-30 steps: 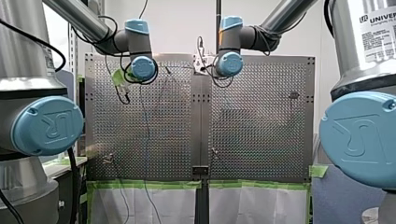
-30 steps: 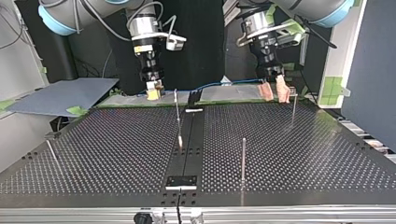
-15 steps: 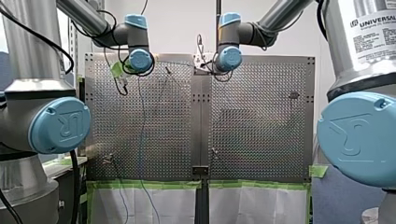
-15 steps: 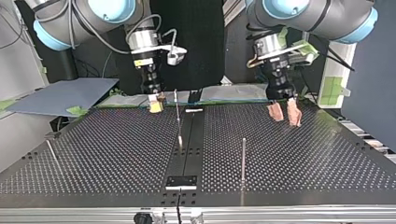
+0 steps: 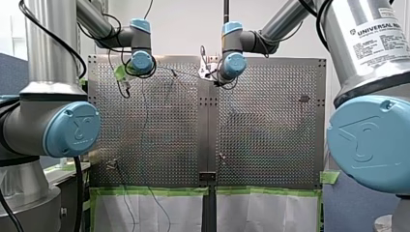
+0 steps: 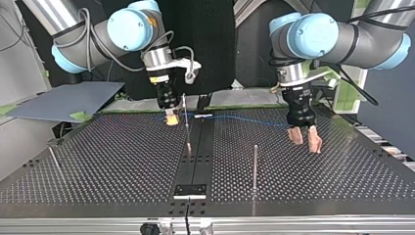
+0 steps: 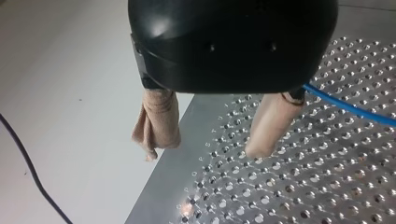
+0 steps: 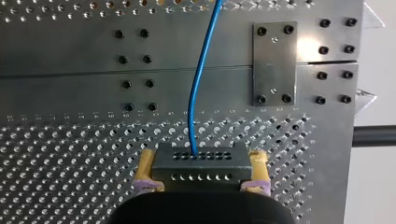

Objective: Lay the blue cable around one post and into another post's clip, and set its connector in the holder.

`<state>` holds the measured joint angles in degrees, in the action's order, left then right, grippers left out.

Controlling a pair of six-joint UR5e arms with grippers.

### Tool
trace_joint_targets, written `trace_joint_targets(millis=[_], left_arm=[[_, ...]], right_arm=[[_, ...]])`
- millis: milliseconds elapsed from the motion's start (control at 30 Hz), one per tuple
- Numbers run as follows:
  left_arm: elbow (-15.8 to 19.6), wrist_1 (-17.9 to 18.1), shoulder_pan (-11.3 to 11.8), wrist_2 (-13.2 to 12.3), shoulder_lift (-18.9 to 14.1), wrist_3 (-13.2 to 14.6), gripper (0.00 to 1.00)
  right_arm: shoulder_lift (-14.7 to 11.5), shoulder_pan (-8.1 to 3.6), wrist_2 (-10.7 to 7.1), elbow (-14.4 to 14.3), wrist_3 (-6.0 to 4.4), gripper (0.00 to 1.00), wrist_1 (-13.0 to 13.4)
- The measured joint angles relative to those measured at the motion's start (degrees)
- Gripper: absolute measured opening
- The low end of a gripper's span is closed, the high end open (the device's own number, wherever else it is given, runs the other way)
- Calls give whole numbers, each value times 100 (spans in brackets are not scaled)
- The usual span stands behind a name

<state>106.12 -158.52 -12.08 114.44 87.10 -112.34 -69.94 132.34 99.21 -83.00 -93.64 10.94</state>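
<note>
Found right jaws clamped on connector (image 8: 201, 163), left jaws apart.
Noted blue cable (image 8: 198, 88) leading ahead of right jaws over bench (image 8: 70, 186), passing just beside left jaws.

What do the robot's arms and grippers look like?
My left arm and my right arm are silver tubes with light-blue round caps and black cables. My left gripper is black with beige pads; my right gripper is black with yellow pads.
</note>
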Motion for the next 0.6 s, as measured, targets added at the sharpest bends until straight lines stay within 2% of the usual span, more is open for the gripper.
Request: trace_joint_targets(millis=[200, 467, 600], left_arm=[[-298, -297, 95, -300, 36, -143, 100], [-693, -694, 155, -684, 39, -258, 100], [-912, -911, 188, -844, 40, -362, 100]], right_arm=[[84, -42, -16, 294, 51, 0, -294], [125, -95, -54, 670, 63, 0, -670], [145, -139, -141, 899, 68, 0, -900]])
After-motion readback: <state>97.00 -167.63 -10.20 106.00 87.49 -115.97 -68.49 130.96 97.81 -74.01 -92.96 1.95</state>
